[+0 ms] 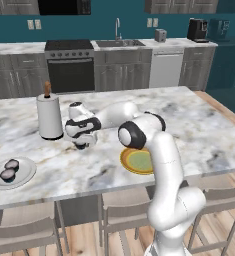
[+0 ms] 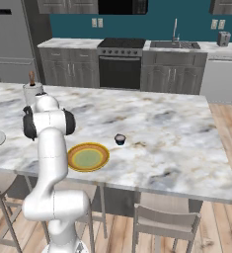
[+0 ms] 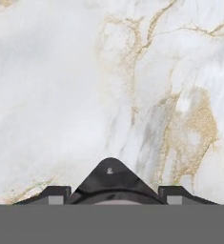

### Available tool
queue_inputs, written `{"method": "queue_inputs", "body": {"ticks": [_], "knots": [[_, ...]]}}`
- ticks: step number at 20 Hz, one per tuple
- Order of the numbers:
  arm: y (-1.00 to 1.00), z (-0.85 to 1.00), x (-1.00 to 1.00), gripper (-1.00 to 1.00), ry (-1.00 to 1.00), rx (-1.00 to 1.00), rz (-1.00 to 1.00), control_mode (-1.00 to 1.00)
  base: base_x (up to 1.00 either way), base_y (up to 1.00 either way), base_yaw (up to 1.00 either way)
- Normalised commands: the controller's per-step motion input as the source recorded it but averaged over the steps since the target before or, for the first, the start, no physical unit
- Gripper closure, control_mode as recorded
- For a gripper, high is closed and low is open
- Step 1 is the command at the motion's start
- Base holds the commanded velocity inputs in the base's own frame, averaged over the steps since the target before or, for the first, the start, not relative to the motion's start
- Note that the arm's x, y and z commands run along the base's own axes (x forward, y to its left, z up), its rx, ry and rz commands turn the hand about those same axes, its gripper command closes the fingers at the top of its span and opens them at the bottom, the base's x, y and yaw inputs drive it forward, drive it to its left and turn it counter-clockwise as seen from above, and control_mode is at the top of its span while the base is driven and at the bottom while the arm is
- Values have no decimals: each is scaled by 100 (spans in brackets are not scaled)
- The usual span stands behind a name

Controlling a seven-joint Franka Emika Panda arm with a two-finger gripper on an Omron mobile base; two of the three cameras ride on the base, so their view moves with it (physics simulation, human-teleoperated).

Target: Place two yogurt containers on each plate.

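Observation:
My gripper (image 1: 81,145) is down at the marble counter, right of the paper towel roll. In the hand view a dark-sided yogurt container (image 3: 109,181) sits between the fingertips (image 3: 56,195), which press against its sides, so my gripper (image 3: 114,196) is shut on it. Two yogurt containers (image 1: 10,169) lie on the white-grey plate (image 1: 26,175) at the left. Another yogurt container (image 2: 119,139) stands on the counter just right of the yellow-rimmed plate (image 2: 88,157), which holds nothing. My arm partly hides that plate (image 1: 134,162) in the left base view.
A tall white paper towel roll (image 1: 50,117) stands close to the left of the gripper. Stools (image 2: 167,222) line the counter's near edge. The stove, sink and cabinets run along the back wall.

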Motion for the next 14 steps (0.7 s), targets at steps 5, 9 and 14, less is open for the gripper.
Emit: {"method": "queue_inputs", "body": {"ticks": [5,9,14], "knots": [[-89,0,-42,100,0,1,-9,-100,0,0,0],[-100,3,-68,100,-2,9,-9,-100,0,0,0],[-89,31,-54,100,-2,9,-10,-100,0,0,0]]}}
